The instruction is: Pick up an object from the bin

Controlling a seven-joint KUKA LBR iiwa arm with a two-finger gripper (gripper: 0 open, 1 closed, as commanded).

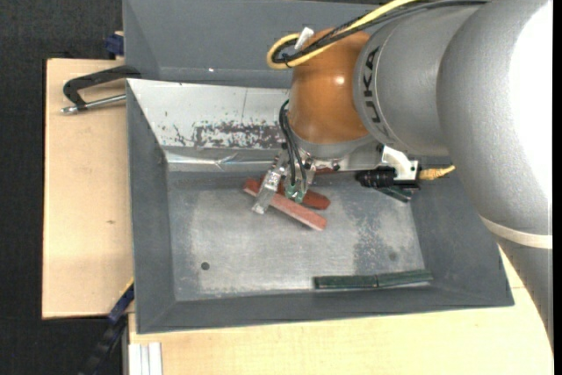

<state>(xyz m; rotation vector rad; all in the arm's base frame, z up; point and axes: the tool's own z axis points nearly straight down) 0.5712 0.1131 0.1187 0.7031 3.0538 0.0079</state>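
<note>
My gripper (283,187) is low over the middle of the bin, just in front of the back wall. It stands open, one silvery finger (266,194) on the left and one with a green tip on the right. Two flat reddish-brown bars (306,214) lie crossed on the floor right under it, and the fingers stand on either side of where the bars meet. Whether they touch the bars I cannot tell.
Two dark green sticks lie end to end along the front wall at the right. A small dark speck (205,267) sits on the floor at the front left. The arm and its orange cover hang over the bin's back right.
</note>
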